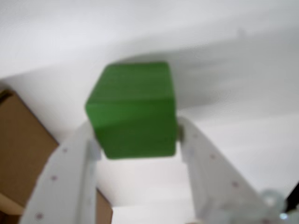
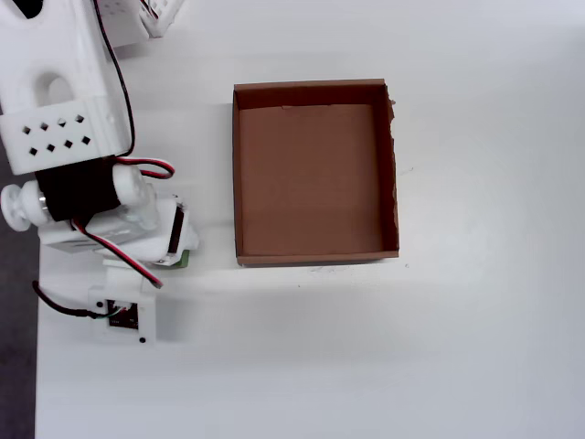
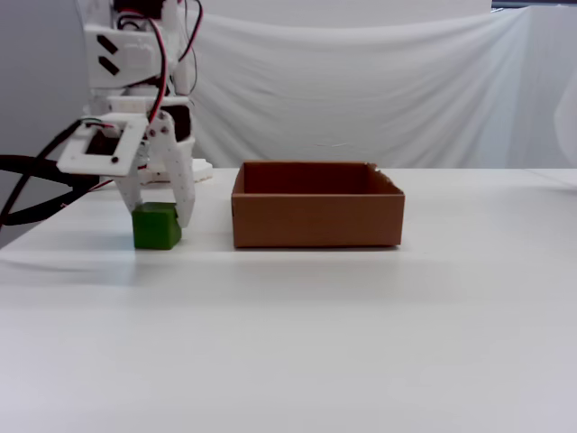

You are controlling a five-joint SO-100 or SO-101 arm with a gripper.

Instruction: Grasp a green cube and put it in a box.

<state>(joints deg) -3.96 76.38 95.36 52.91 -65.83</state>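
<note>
End effector [image 3: 160,216] fingers pinch the green cube [image 3: 156,226] from both sides, low on the white counter [image 3: 361,343] at the left of the fixed view, just left of the box [image 3: 317,216]. Whether the block rests on the surface or hangs barely clear cannot be told. It looks small, stiff and light, its matte flat faces giving a sure hold on opposite sides. Farther right, the brown box stands empty, its right wall ragged. From overhead, the arm hides nearly all of the cube [image 2: 186,259]; the wrist view is blurred.
</note>
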